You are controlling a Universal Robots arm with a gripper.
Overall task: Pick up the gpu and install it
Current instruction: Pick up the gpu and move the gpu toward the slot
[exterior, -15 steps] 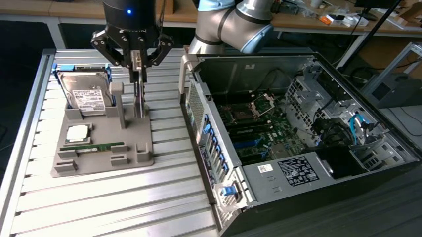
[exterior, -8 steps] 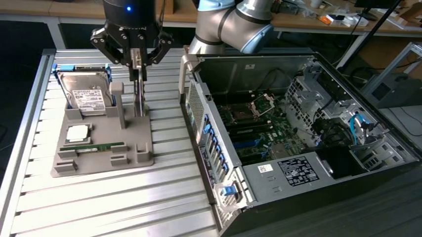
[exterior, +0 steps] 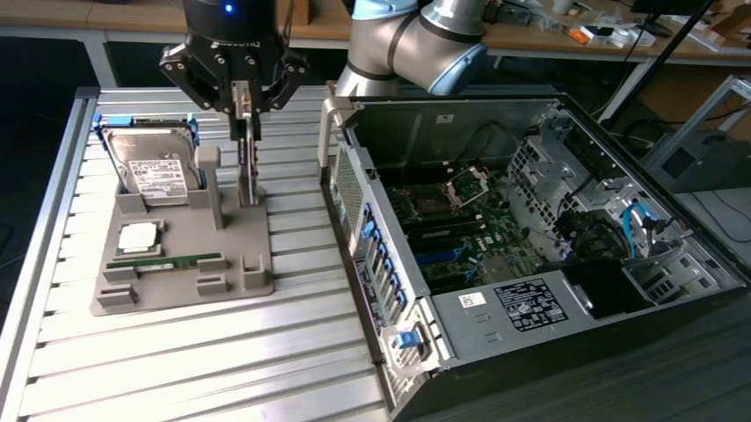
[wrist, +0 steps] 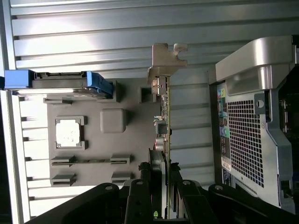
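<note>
gpu [exterior: 248,171] — thin dark card, edge-on, upright above grey fixture [exterior: 176,286]; silver bracket [wrist: 166,58] at one end | jaws — partly closed, clamping gpu's edge

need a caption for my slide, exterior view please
robot gripper clamps the upright gpu above its gray holder beside the open pc case

High exterior and close downward wrist views share the gray holder [exterior: 176,274] [wrist: 93,149].

Nothing can be read; the white paper label [exterior: 162,180] on the silver metal hard drive [exterior: 143,143] is too tiny; so is the black sticker [exterior: 530,301] on the grey metal computer case [exterior: 467,327].
</note>
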